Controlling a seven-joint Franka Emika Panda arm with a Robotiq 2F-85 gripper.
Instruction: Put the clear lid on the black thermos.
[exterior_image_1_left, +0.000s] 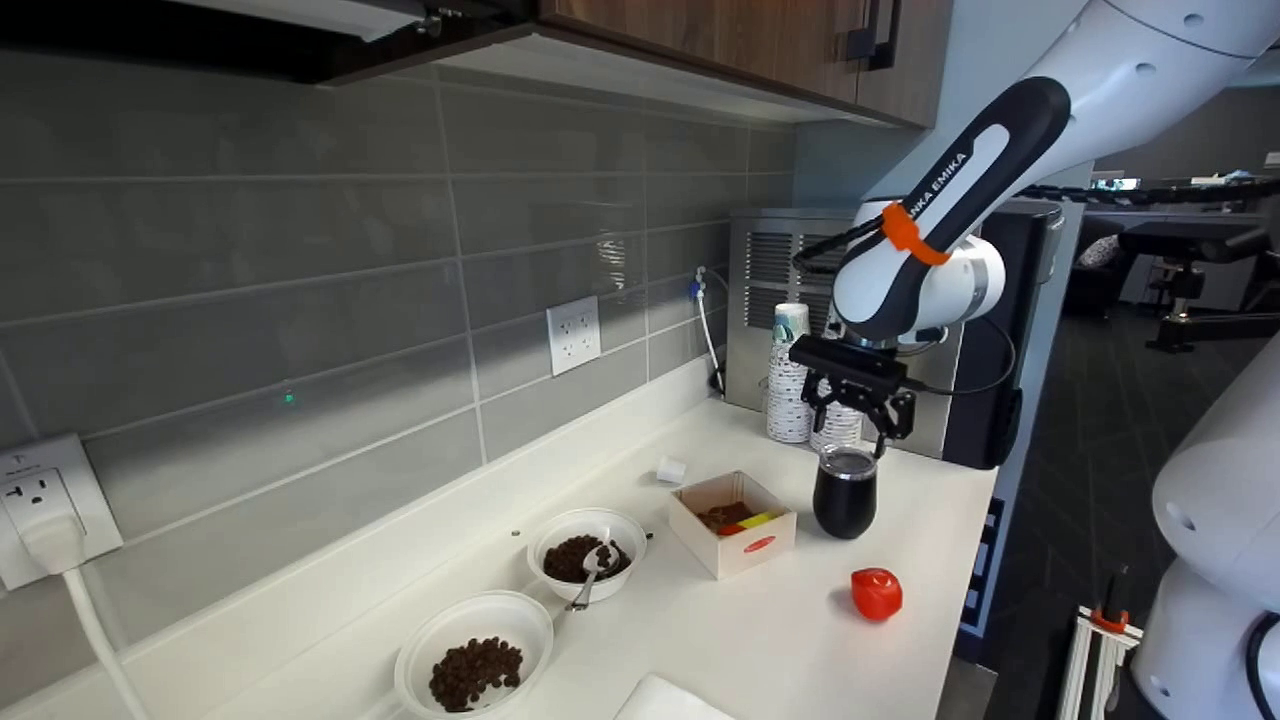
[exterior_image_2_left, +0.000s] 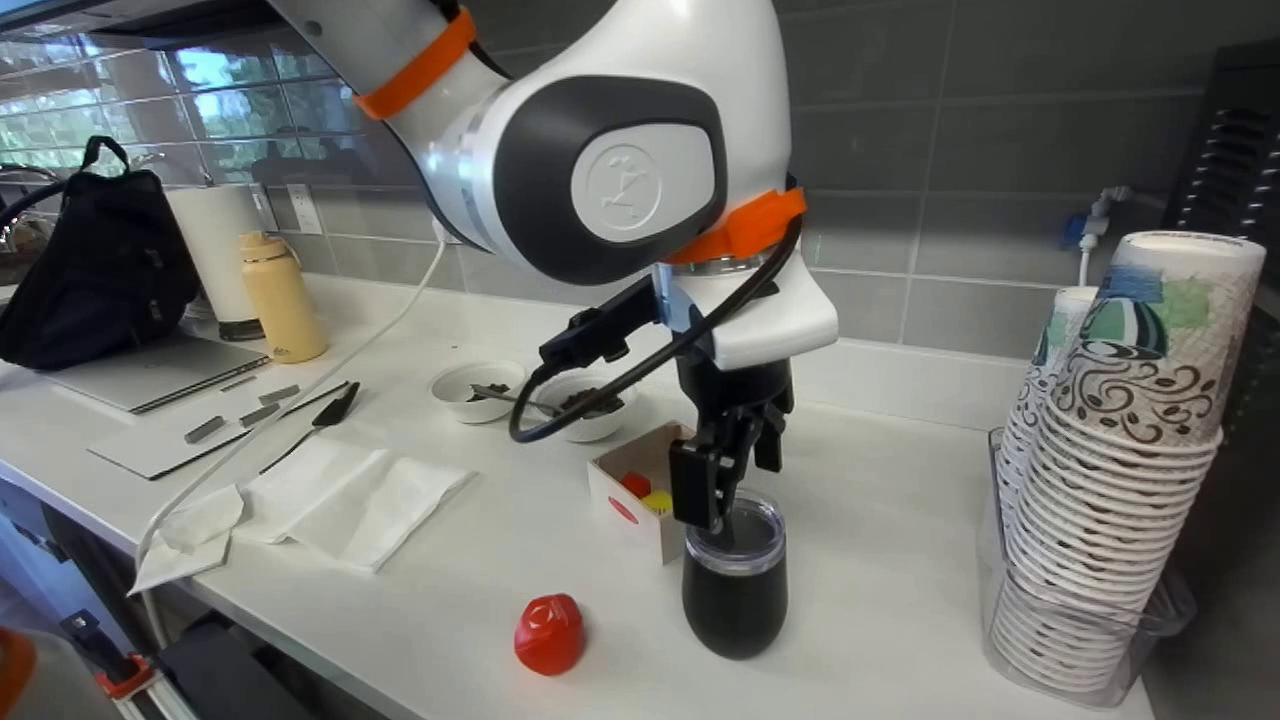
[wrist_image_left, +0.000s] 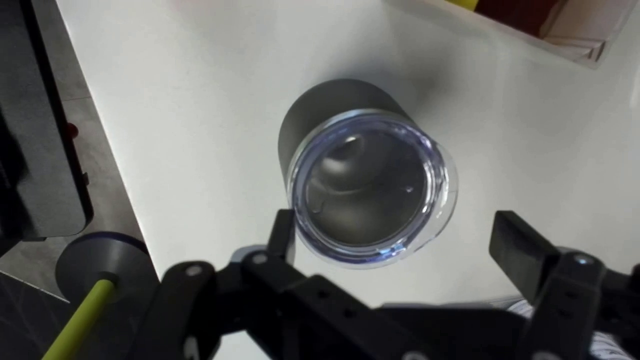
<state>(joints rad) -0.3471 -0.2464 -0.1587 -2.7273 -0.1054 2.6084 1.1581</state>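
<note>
The black thermos (exterior_image_1_left: 845, 503) stands upright on the white counter; it shows in an exterior view (exterior_image_2_left: 735, 612) and in the wrist view (wrist_image_left: 322, 107). The clear lid (exterior_image_2_left: 752, 552) lies on its top, also seen in the wrist view (wrist_image_left: 367, 252). There a clear edge sticks out past the ring on the right; I cannot tell whether the lid is seated. My gripper (wrist_image_left: 395, 222) is open around the lid's near part, left finger at or touching its rim, right finger well apart. In both exterior views the gripper (exterior_image_1_left: 851, 430) (exterior_image_2_left: 738, 492) is just above the thermos top.
An open box (exterior_image_1_left: 733, 525) with colored pieces stands beside the thermos. A red object (exterior_image_1_left: 876, 595) lies near the counter's front edge. Stacked paper cups (exterior_image_2_left: 1110, 500) stand close by in a clear holder. Bowls with dark bits (exterior_image_1_left: 475, 655) and napkins (exterior_image_2_left: 350, 495) lie farther off.
</note>
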